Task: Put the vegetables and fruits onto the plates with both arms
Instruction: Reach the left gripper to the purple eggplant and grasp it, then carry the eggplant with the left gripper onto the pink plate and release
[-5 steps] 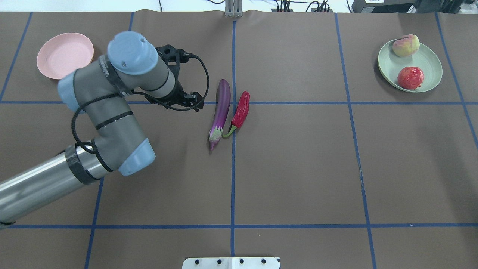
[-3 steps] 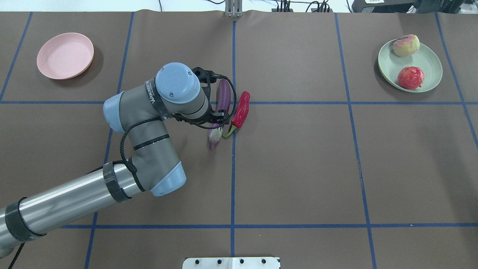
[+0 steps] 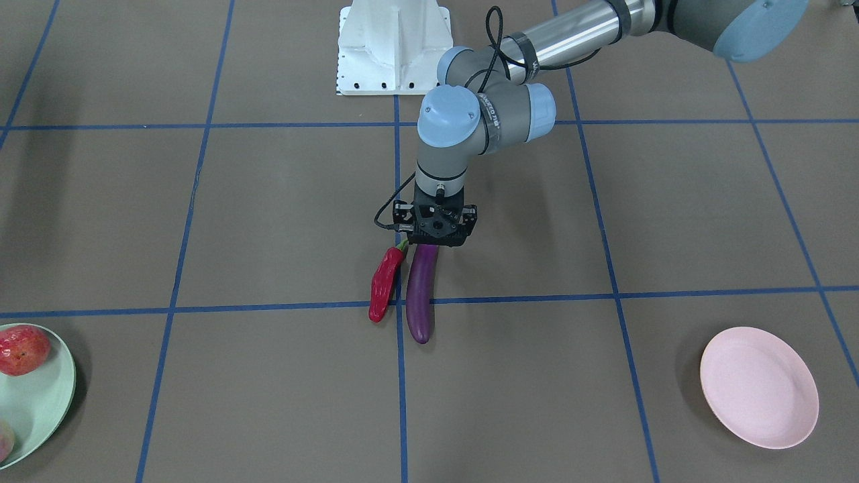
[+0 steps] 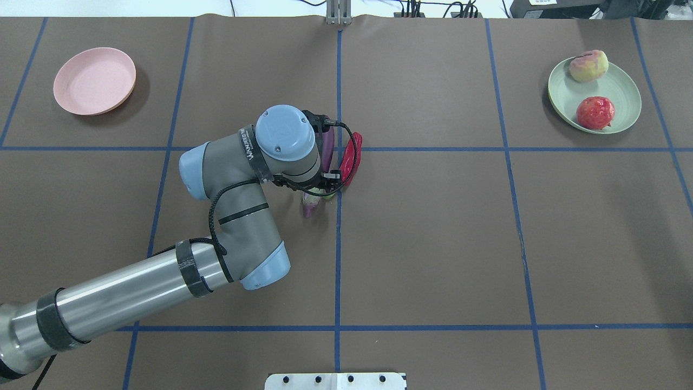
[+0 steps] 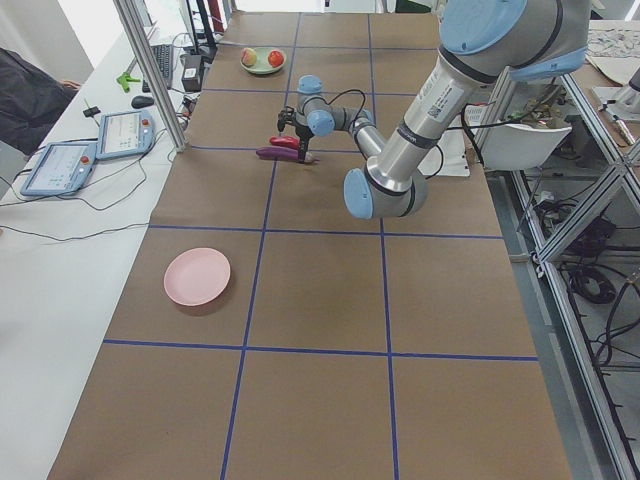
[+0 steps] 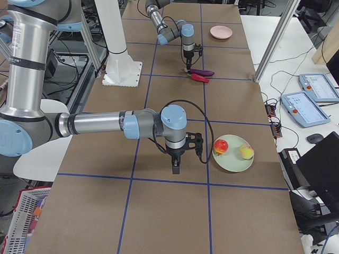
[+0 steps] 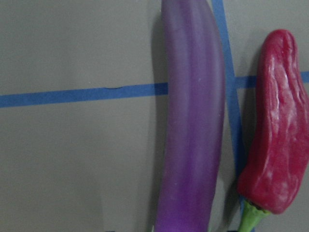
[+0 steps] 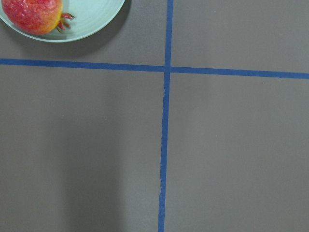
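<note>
The purple eggplant (image 3: 421, 295) and the red chili (image 3: 382, 288) lie side by side at the table's middle, and both fill the left wrist view (eggplant (image 7: 193, 121), chili (image 7: 277, 145)). My left gripper (image 3: 433, 243) points down over the eggplant's cap end, looks open, and its fingertips are hidden. The pomegranate (image 4: 595, 112) and the peach (image 4: 588, 65) sit on the green plate (image 4: 617, 89). The pink plate (image 4: 95, 80) holds nothing. My right gripper (image 6: 176, 168) hangs over bare table beside the green plate (image 6: 230, 161). I cannot tell if it is open or shut.
The white pedestal base (image 3: 392, 47) stands at the robot's side of the table. Blue tape lines (image 4: 338, 244) cross the brown table cover. A metal post (image 4: 338, 13) stands at the far edge.
My left arm has swung right, from near the pink plate to over the eggplant. Its wrist now covers most of the eggplant in the overhead view.
</note>
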Motion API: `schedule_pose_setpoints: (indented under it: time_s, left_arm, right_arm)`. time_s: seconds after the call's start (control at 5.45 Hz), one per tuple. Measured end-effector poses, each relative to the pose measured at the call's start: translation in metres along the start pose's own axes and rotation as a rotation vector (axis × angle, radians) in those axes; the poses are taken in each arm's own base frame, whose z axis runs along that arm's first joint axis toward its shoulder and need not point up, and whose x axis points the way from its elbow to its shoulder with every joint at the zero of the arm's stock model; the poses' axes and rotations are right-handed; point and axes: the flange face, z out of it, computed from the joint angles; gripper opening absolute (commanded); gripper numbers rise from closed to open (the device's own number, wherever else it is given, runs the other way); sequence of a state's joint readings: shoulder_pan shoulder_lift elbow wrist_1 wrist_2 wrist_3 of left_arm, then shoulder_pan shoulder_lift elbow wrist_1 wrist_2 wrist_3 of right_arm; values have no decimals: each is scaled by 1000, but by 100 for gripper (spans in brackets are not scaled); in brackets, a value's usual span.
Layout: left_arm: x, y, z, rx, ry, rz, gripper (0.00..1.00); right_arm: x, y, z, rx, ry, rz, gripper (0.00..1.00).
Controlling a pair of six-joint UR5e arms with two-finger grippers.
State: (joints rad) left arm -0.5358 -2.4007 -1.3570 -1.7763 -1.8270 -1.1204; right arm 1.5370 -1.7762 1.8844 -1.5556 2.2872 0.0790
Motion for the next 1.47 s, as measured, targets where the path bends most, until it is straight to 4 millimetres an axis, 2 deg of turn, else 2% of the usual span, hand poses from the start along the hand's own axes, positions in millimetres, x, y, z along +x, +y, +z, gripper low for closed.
schedule_pose_setpoints:
  time_s: [0.18,0.55,0.92,1.1,1.28,1.47]
  left_arm:
    - [3,-1,0,-1,-1,2,62]
    - [4,-2,1,-1,-2,2,0]
    - [0,-11,-8,14,3,-3,0]
    - [-8,-27,-25,37,14,-5,0]
    - [-28,-59,-54,69,31,5,0]
    - [-75,-100,-84,78,40,26,0]
  right_arm:
    - [0,0,0,1,0,0,100]
    - [-1,0,-1,2,-1,-1,100]
    - [-2,-1,-2,11,-3,-8,100]
    - [-3,-3,-3,22,-6,-16,100]
    - [-3,-3,-3,27,-6,-20,100]
    - [-3,-3,-3,27,-6,-21,100]
